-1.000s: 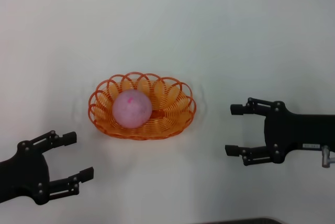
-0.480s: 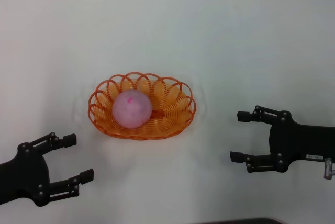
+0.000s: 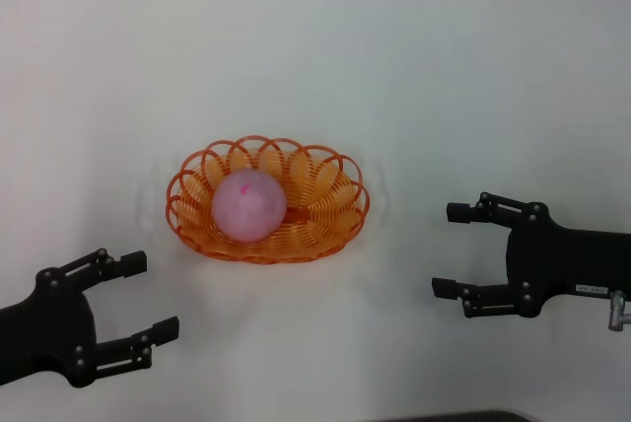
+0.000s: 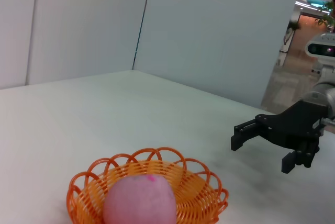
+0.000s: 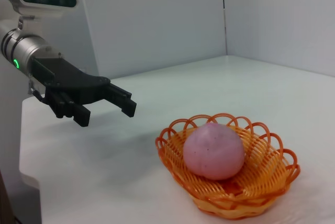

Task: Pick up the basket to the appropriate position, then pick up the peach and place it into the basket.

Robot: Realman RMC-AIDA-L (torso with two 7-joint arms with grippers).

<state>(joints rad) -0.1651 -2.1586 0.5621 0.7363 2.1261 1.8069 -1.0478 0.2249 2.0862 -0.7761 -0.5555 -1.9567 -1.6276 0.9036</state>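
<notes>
Right gripper [image 3: 452,250] sits spread beside your basket [image 3: 335,230] — left gripper [image 3: 150,296] likewise spread — peach [image 3: 248,205] inside.

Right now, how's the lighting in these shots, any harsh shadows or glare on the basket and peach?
Head view: even, soft light; the basket casts only a faint shadow on the white table, and the peach shows no glare. Left wrist view: bright lights show in the far background. Right wrist view: soft shading on the peach's underside, no hard shadows.
</notes>
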